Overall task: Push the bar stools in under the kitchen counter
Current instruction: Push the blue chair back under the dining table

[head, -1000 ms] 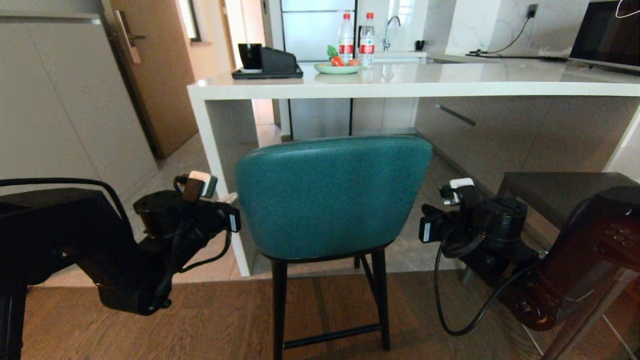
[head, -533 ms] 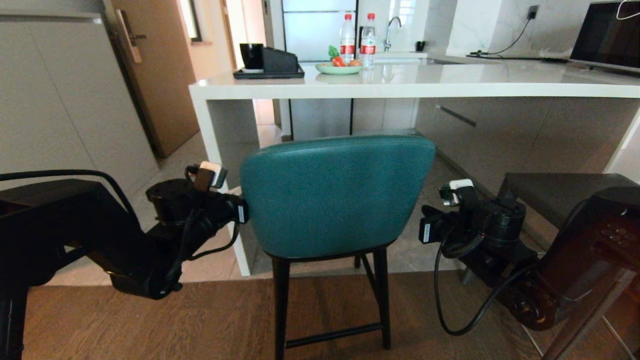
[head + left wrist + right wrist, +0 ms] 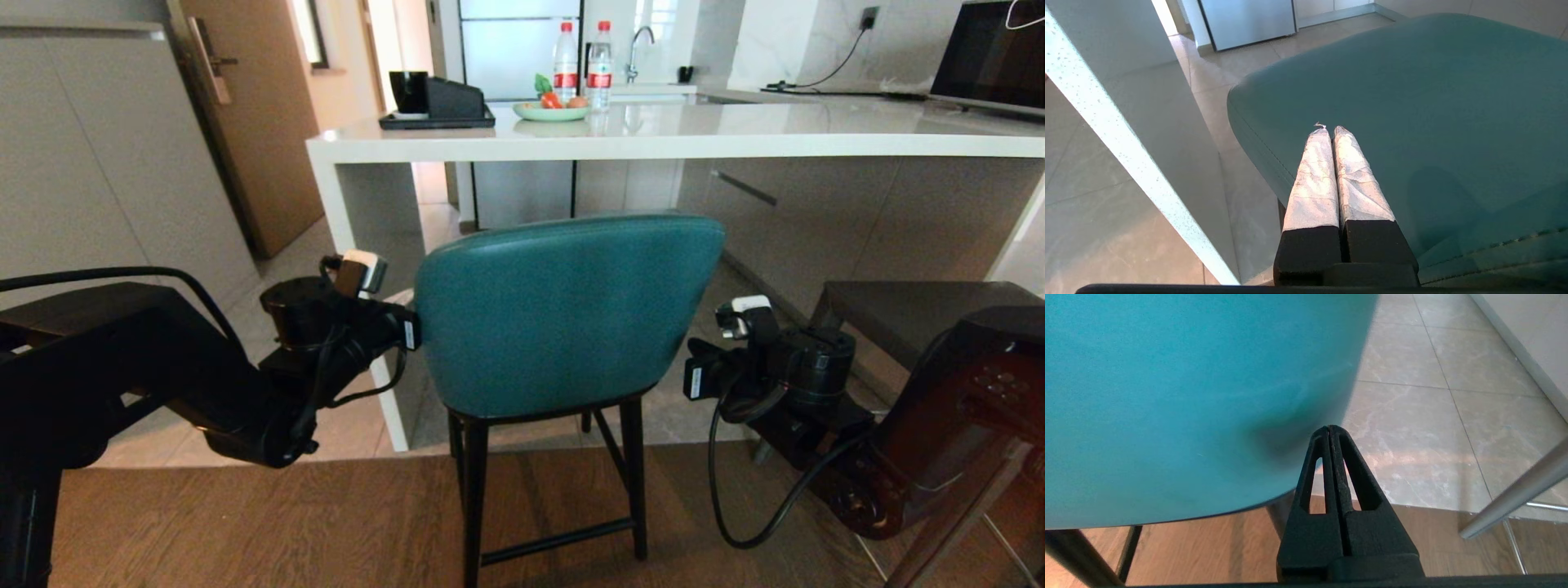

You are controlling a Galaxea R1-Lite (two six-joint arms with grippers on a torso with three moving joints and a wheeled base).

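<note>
The teal bar stool (image 3: 563,318) stands in front of the kitchen counter (image 3: 669,139), its backrest towards me. My left gripper (image 3: 411,331) is shut with nothing in it. In the left wrist view its taped tips (image 3: 1329,130) lie against the left side of the teal backrest (image 3: 1433,102). My right gripper (image 3: 692,380) is also shut and empty, low beside the backrest's right edge. Its tips (image 3: 1329,428) sit just off the teal edge (image 3: 1188,396); contact is unclear. The dark grey stool (image 3: 914,314) is at the right, partly hidden by my right arm.
The counter's white side panel (image 3: 359,269) stands close to my left arm. On the counter are a black tray (image 3: 437,121), a green plate (image 3: 551,112), two water bottles (image 3: 581,61) and a screen (image 3: 992,57). The grey stool's metal leg (image 3: 1515,494) runs near my right gripper.
My left arm has moved forward and to the right against the backrest. The teal stool has shifted right and towards the counter, turning slightly. The right arm has hardly moved.
</note>
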